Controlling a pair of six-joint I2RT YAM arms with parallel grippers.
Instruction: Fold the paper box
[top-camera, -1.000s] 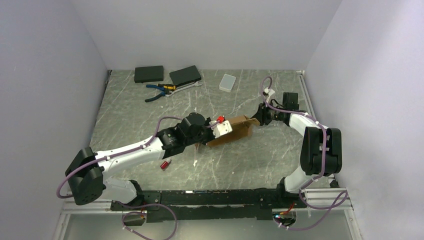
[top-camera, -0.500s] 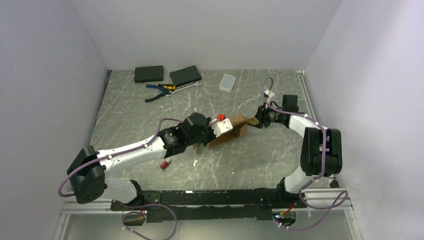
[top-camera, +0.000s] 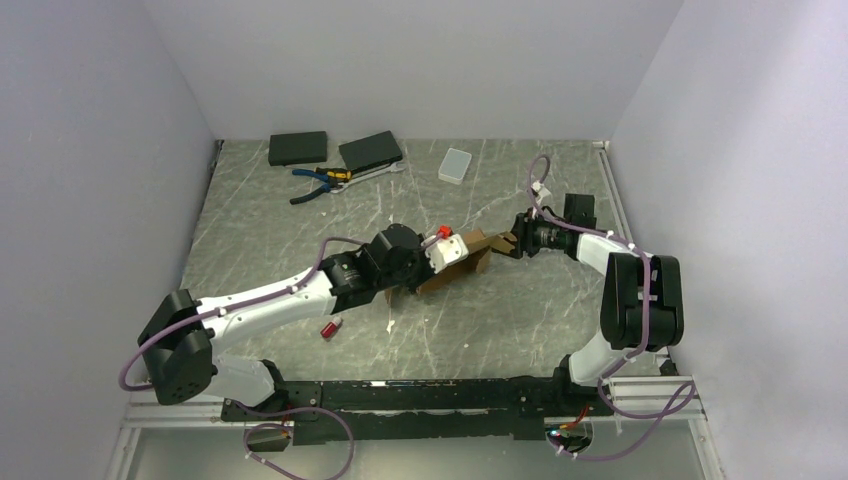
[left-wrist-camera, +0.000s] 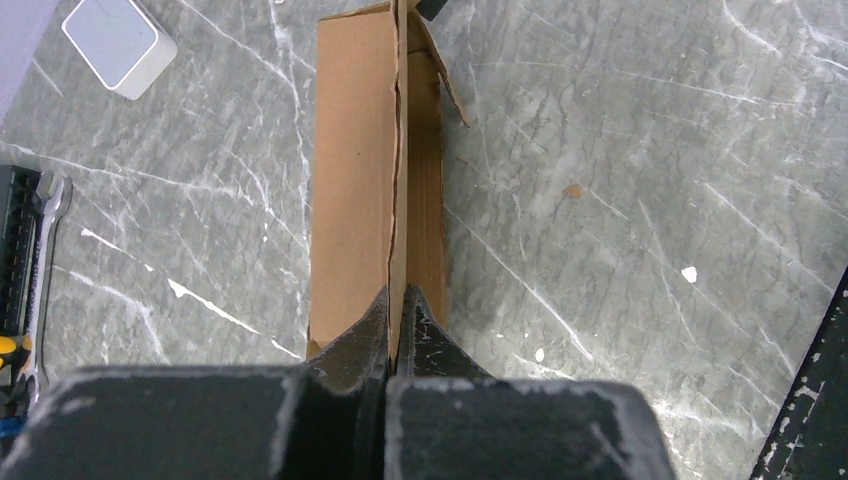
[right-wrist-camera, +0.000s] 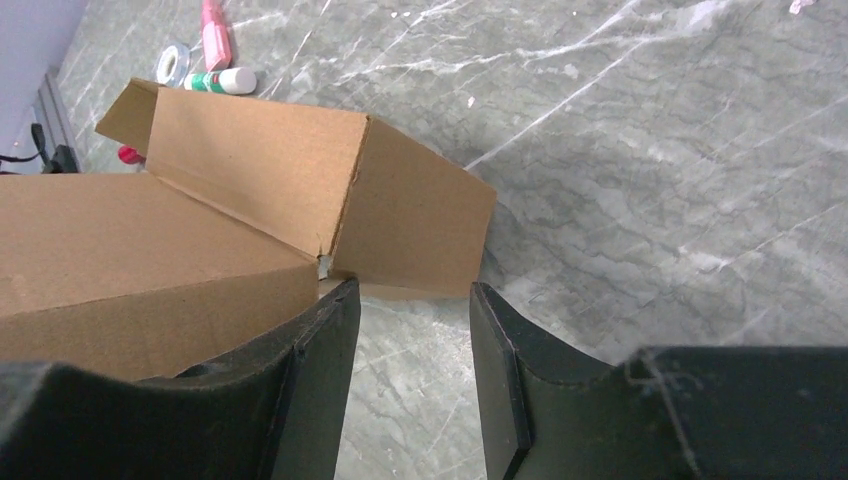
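Observation:
The brown cardboard paper box (top-camera: 470, 258) lies mid-table, partly folded with flaps raised. My left gripper (top-camera: 447, 251) is shut on one of its upright panels; in the left wrist view the panel's edge (left-wrist-camera: 398, 200) runs straight up from between the fingertips (left-wrist-camera: 396, 300). My right gripper (top-camera: 512, 244) is open at the box's right end. In the right wrist view its fingers (right-wrist-camera: 330, 320) reach the lower edge of a folded end flap (right-wrist-camera: 410, 225), with bare table between them.
Two flat black boxes (top-camera: 297, 148) (top-camera: 370, 150), pliers (top-camera: 318, 180) and a wrench lie at the back left. A white plastic case (top-camera: 455, 164) sits at the back centre. A small red item (top-camera: 330, 328) lies near the left arm.
The box has stayed about where it was. My right gripper has opened wider and stays at the right end.

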